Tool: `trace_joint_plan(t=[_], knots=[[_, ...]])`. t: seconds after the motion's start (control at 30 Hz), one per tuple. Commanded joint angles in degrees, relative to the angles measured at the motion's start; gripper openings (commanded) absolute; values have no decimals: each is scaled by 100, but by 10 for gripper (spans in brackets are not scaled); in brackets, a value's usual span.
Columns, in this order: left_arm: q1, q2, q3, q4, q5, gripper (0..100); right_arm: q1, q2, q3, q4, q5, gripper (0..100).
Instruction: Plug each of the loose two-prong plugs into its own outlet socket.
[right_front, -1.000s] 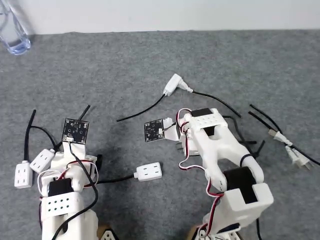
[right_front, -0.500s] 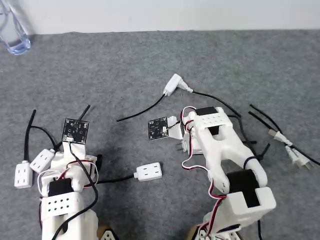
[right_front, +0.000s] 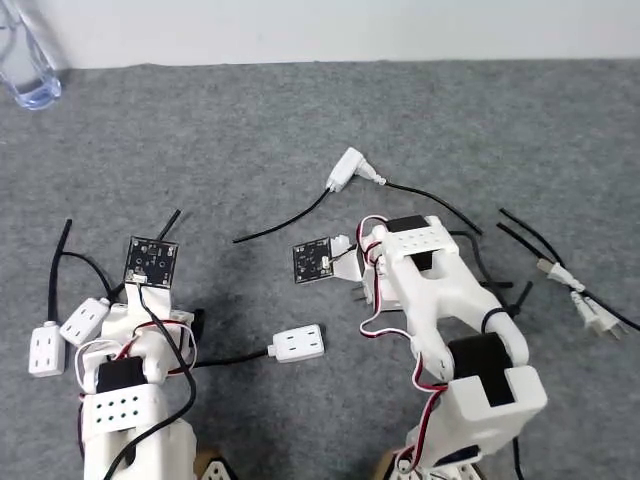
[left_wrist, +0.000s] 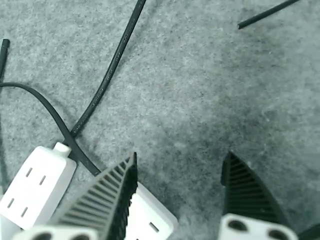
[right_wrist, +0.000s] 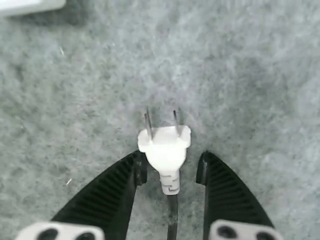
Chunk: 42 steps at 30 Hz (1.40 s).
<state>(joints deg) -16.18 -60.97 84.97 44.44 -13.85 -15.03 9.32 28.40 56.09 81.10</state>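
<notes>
A white two-prong plug (right_wrist: 164, 142) lies on the grey carpet with its prongs pointing away from my right gripper (right_wrist: 170, 165). That gripper is open, its black fingers on either side of the plug's body and cord. In the high view the plug's prongs (right_front: 357, 292) peek out from under the right arm. My left gripper (left_wrist: 177, 167) is open and low over the carpet, with two white outlet sockets (left_wrist: 35, 180) beside one finger. A third socket (right_front: 298, 343) lies between the arms. Other loose plugs lie farther off (right_front: 345, 170) and at the right (right_front: 555, 270).
Black cords (right_front: 280, 225) cross the carpet between the arms and around the sockets at the left (right_front: 46, 348). A clear glass object (right_front: 25, 75) stands at the far left corner. A white wall edge runs along the back.
The right arm swayed slightly to the right and came back a little over the plug. The left arm stayed still.
</notes>
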Motion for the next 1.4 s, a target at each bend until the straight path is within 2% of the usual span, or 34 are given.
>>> trace_joint_plan(t=[0.0, 0.4, 0.6, 1.03, 1.1, 1.17, 1.23, 1.3, 1.37], knots=[[18, -88, -22, -123, 62, 254, -180, -22, -88, 84, 18, 180], [18, -88, -22, -123, 62, 254, -189, -233, -53, 119, 9, 180], [18, -88, -22, -123, 62, 254, -180, -629, -53, 453, -70, 180], [18, -88, -22, -123, 62, 254, -163, 57, -97, 57, -70, 177], [18, -88, -22, -123, 62, 254, -171, 40, -105, 57, -62, 124], [18, -88, -22, -123, 62, 254, -180, 48, -114, 13, -53, 0], [18, -88, -22, -123, 62, 254, -163, 40, -114, 13, -62, 46], [18, -88, -22, -123, 62, 254, -163, 13, -114, 31, -62, 9], [18, -88, -22, -123, 62, 254, -154, 4, -114, 57, -88, 13]])
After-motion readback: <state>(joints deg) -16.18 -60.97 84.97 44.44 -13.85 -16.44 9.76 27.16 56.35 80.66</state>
